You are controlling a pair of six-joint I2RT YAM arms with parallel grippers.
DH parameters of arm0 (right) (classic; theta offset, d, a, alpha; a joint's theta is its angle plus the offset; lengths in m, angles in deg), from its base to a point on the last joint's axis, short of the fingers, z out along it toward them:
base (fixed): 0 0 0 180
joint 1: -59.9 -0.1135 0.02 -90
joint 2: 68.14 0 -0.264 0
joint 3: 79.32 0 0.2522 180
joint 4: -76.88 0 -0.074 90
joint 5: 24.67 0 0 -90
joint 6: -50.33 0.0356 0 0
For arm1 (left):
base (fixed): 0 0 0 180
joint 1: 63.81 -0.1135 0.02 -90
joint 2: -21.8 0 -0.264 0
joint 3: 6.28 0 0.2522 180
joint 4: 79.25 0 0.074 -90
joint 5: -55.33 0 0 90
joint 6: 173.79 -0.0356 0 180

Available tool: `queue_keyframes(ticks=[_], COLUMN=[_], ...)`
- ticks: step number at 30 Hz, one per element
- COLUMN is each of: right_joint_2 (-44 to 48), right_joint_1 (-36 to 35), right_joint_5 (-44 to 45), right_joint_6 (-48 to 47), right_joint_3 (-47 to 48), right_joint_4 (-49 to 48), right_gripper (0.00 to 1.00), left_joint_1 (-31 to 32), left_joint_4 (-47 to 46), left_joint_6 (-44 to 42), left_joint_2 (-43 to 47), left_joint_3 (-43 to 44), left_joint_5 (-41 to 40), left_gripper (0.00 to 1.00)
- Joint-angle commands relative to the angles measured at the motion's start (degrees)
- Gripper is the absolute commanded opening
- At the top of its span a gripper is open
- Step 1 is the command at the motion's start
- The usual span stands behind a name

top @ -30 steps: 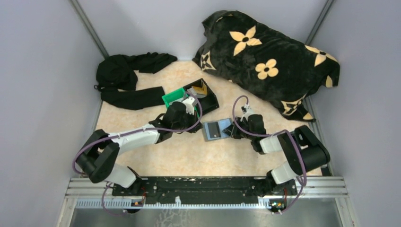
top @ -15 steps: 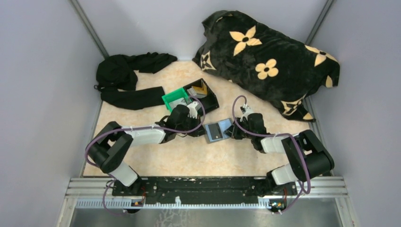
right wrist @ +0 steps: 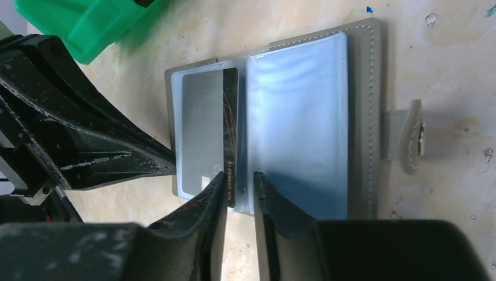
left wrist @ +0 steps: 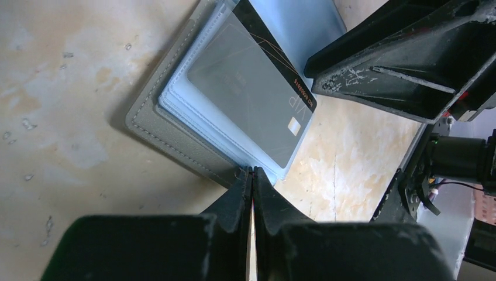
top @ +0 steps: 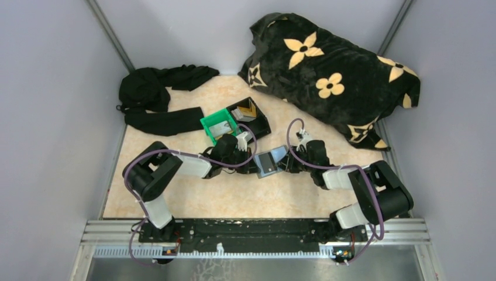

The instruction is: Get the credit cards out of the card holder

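The grey-blue card holder (top: 269,164) lies open on the table between my two grippers. A silvery-grey credit card (left wrist: 245,88) with a black stripe sits in the clear sleeve of its left panel (right wrist: 202,129). The left gripper (top: 248,161) is shut, and its tips (left wrist: 252,170) touch the near edge of the holder's grey cover (left wrist: 169,134). From the opposite side comes the right gripper (top: 286,165). It stands narrowly open (right wrist: 238,175) over the centre fold, with the card's dark edge between its tips. The right panel (right wrist: 298,117) shows only empty blue sleeves.
A green bin (top: 217,124) and a black bin (top: 251,117) stand just behind the left gripper; a golden-tan flat piece (top: 248,108) shows in the black one. Black clothing (top: 158,99) lies at the back left. A flowered black blanket (top: 333,76) fills the back right.
The left arm has come down towards the table until its shut tips reach the holder's edge. The holder has shifted slightly. The right gripper has stayed at the holder.
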Motion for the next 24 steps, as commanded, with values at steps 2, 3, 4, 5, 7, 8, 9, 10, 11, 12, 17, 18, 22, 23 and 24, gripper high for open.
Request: queue_keyframes(ticks=[2,3,4,5,7,8,9,10,11,12,17,18,22,23,24], right_joint_2=[2.9,3.0,2.8,2.3,1.3,0.9,0.2,-0.4,-1.2,-1.9,-5.9,-6.5,-7.6,-7.5,-7.4], right_joint_1=[0.1,0.1,0.1,0.1,0.1,0.1,0.1,0.1,0.1,0.1,0.1,0.1,0.2,0.1,0.1], right_joint_5=[-1.3,-1.5,-1.6,-1.9,-2.6,-3.1,-3.5,-4.1,-4.8,-5.5,-10.8,-11.4,-12.6,-12.8,-12.8], right_joint_6=[-0.9,-0.9,-0.9,-0.9,-0.8,-0.6,-0.4,0.0,0.1,0.5,4.4,5.1,7.2,7.4,7.4], right_joint_3=[1.3,1.5,1.7,1.9,1.9,1.9,1.7,1.6,1.5,1.4,-0.2,-0.4,-1.2,-1.3,-1.2], right_joint_4=[-0.9,-0.9,-0.9,-1.2,-2.0,-2.6,-3.2,-4.1,-4.8,-5.6,-14.3,-15.8,-19.6,-19.8,-19.9], right_gripper=[0.31,0.34,0.35,0.35,0.35,0.35,0.35,0.35,0.35,0.34,0.30,0.30,0.20,0.17,0.13], left_joint_1=[-0.4,-0.7,-0.9,-1.1,-1.2,-1.2,-1.2,-1.2,-1.2,-1.2,-1.2,-1.2,-1.2,-1.3,-1.2], left_joint_4=[-2.6,-2.6,-2.6,-2.6,-2.5,-2.2,-2.0,-1.9,-1.8,-1.8,-1.4,-1.3,-0.9,-0.8,-0.7], left_joint_6=[0.2,0.1,0.0,-0.1,-0.2,-0.3,-0.3,-0.3,-0.4,-0.4,-0.6,-0.7,-0.8,-0.9,-1.0], left_joint_2=[-3.0,-3.1,-3.3,-3.4,-3.6,-3.6,-3.7,-3.8,-3.9,-3.9,-4.6,-4.7,-4.7,-4.7,-4.8], left_joint_3=[-0.7,-0.9,-0.9,-1.0,-0.9,-0.8,-0.6,-0.6,-0.5,-0.4,0.0,0.1,0.3,0.4,0.4], left_joint_5=[1.0,1.0,1.1,1.2,1.4,1.4,1.4,1.3,1.4,1.2,1.4,1.3,1.2,1.2,1.2], left_gripper=[0.06,0.06,0.06,0.06,0.06,0.06,0.06,0.06,0.06,0.06,0.06,0.06,0.06,0.06,0.06])
